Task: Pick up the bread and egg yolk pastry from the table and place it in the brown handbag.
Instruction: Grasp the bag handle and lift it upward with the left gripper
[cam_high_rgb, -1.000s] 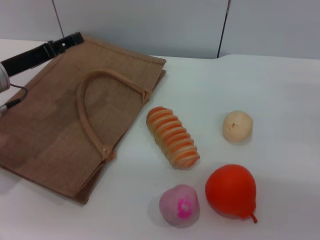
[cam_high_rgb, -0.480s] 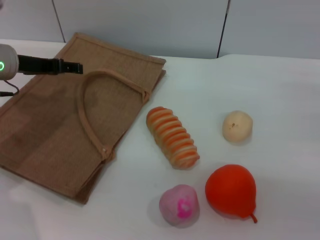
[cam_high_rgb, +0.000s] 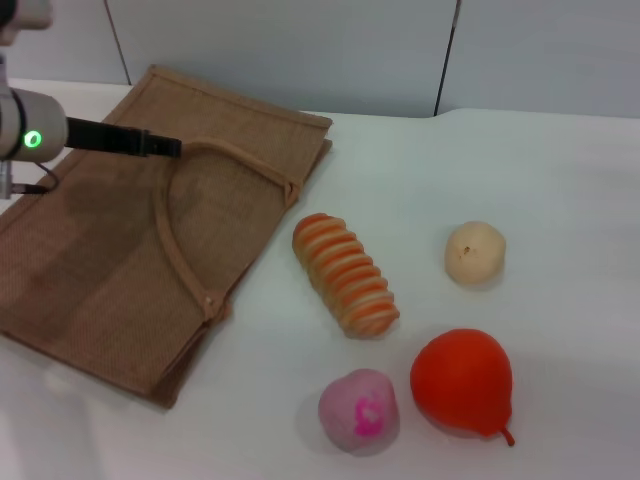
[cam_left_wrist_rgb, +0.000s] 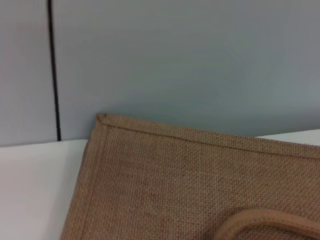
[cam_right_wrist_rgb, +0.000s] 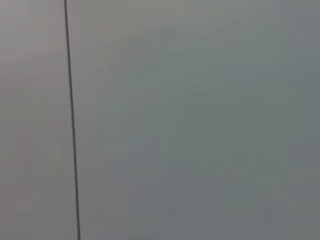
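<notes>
The brown handbag (cam_high_rgb: 120, 250) lies flat on the white table at the left, its loop handle (cam_high_rgb: 180, 240) on top. The left wrist view shows its far corner (cam_left_wrist_rgb: 200, 190). The striped bread (cam_high_rgb: 345, 273) lies in the middle of the table. The pale egg yolk pastry (cam_high_rgb: 474, 252) sits to its right. My left gripper (cam_high_rgb: 160, 146) reaches over the bag's far part, its dark tip near the top of the handle. It holds nothing that I can see. My right gripper is out of view; its wrist view shows only a grey wall.
A red-orange pear (cam_high_rgb: 463, 382) sits at the front right. A pink ball with a magenta mark (cam_high_rgb: 359, 409) sits in front of the bread. A grey wall (cam_high_rgb: 300, 50) stands behind the table.
My left arm has swung in from the far left edge and its tip has moved right and toward the bag's handle. The bag and the food have not moved.
</notes>
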